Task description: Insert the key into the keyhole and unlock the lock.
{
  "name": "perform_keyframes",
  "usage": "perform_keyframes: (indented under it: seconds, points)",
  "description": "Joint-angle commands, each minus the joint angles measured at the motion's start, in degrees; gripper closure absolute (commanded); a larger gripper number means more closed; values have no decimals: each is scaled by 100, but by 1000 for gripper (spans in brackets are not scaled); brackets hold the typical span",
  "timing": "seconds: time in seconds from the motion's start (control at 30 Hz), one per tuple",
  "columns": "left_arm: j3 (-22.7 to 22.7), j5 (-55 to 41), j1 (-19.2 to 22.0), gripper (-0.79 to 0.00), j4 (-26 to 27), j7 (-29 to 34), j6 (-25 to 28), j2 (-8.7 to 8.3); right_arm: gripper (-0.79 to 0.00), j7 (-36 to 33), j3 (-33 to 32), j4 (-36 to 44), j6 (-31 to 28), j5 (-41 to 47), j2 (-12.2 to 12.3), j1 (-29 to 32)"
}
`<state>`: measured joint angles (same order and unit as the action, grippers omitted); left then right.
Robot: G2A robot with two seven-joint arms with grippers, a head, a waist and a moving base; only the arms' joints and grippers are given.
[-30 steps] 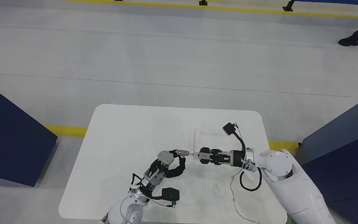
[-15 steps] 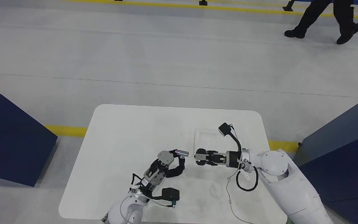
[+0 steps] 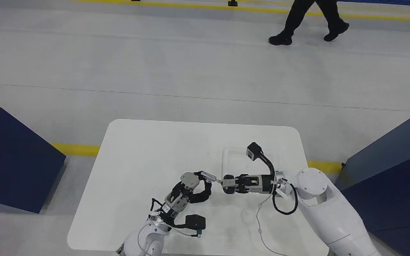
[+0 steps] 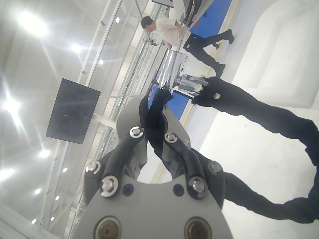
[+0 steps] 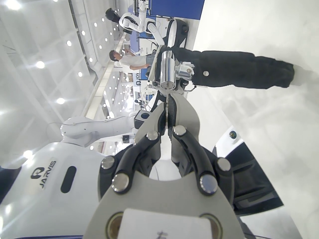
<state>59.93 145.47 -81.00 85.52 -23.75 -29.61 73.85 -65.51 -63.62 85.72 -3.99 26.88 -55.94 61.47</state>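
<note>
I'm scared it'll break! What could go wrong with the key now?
The thin key in the right tool touches the keyhole; a slight tilt might jam or bend it. The left tool seems to pinch the lock by its black cable, so the lock might swing away when pushed.

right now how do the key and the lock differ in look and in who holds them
The key is a thin flat blade; the lock is a thick chrome cylinder with a black sleeved loop. The right gripper pinches the key; the left gripper clamps the lock. Both are metal and lined up, the key's tip at the lock's end.
</note>
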Motion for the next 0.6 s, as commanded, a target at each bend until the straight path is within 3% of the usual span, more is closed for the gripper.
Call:
perform_keyframes:
  seconds: [0.0, 0.37, 0.57]
  points:
    - [0, 0, 0, 0, 0, 0, 0, 0, 0, -102, 31, -103, 188, 208, -17, -62]
    - [0, 0, 0, 0, 0, 0, 0, 0, 0, -498, 258, -664, 953, 991, -128, -356]
    - [0, 0, 0, 0, 0, 0, 0, 0, 0, -520, 271, -705, 968, 1007, -137, -400]
